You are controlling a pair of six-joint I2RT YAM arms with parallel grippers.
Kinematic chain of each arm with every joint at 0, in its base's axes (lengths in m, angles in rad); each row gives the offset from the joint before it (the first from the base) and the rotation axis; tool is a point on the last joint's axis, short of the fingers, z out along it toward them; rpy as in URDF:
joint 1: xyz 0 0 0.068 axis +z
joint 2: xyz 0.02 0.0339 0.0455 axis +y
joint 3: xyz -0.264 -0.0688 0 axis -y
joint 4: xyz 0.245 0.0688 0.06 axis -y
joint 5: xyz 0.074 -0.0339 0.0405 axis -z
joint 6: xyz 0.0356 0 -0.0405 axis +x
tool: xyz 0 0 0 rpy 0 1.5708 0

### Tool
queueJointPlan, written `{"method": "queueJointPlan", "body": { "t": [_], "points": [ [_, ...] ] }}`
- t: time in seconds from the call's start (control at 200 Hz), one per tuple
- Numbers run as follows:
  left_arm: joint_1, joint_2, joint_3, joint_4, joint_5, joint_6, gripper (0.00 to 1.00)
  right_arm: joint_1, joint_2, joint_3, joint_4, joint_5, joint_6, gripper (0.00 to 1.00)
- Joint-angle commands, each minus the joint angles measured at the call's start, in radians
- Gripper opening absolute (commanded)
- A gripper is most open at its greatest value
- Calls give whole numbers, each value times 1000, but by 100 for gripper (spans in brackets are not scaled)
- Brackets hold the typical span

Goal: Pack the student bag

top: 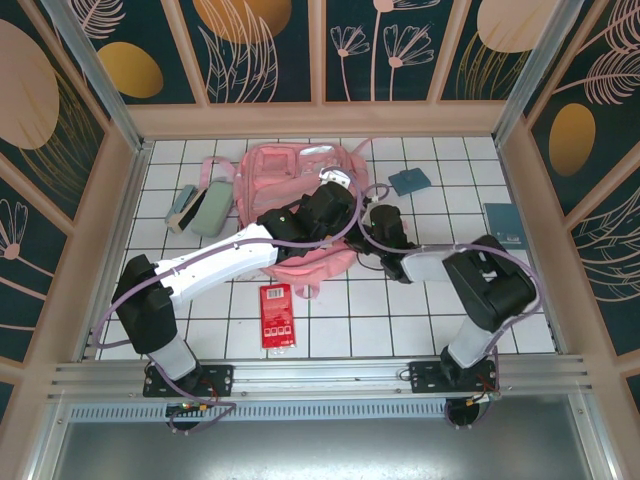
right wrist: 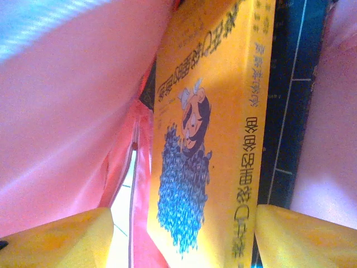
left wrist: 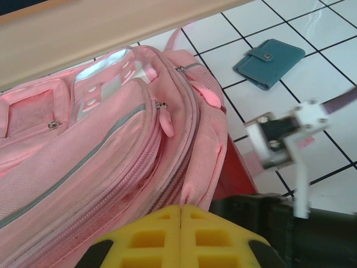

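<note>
Left gripper [left wrist: 181,226]: jaws together, centre of top view, over student bag [left wrist: 111,151].
Right gripper [right wrist: 181,237]: jaws apart, with a yellow book [right wrist: 212,111] between them.
Student bag: upper centre of top view, on white-tiled tabletop [top: 380,320].
Teal wallet [left wrist: 268,56]: upper right, on tiles.

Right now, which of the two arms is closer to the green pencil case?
Left. The left arm reaches over the pink bag, passing close by the pencil case. The right arm lies on the bag's other side, well away from it.
</note>
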Motion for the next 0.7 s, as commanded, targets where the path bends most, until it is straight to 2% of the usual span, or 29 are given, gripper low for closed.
{"method": "queueJointPlan", "body": {
  "t": [0.0, 0.145, 0.305, 0.49, 0.696],
  "points": [
    [-9, -38, 15, 46, -33, -9, 0, -6, -122, -66, -90, 69, -78, 68],
    [-9, -26, 1, 50, -33, -14, 0, -8, -310, -158, -198, 122, -123, 70],
    [-10, -28, -28, 77, -6, -32, 0, -17, -544, -202, -416, 221, -197, 71],
    [-9, -30, -73, 113, 32, -57, 0, -246, -708, -235, -574, 202, -233, 70],
    [-10, -45, -112, 139, 53, -65, 0, -451, -682, -218, -612, 196, -336, 70]
  ]
}}
